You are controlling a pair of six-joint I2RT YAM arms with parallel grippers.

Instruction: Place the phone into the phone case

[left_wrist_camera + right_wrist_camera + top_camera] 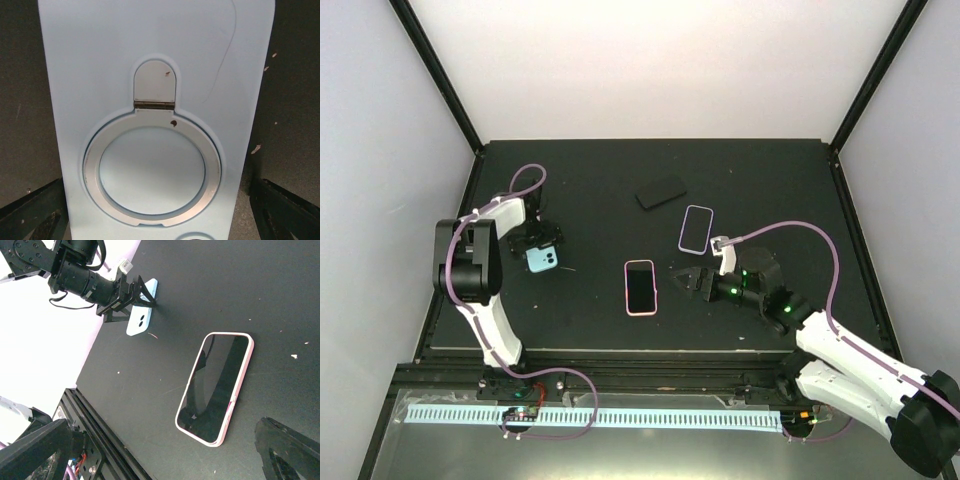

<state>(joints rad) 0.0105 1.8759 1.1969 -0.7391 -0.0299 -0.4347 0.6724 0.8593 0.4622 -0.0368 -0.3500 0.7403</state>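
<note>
Pink case snug around phone, black table beneath.

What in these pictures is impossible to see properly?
- Blue case: left wrist view shows only its back, cut off at top and bottom; whether a phone is inside is hidden.
- Left gripper: whether it touches the blue case is unclear; it covers the case's end in the top view.
- Lavender case: too small in the top view to tell if empty.
- Black phone: top view only, too small to tell its face.
</note>
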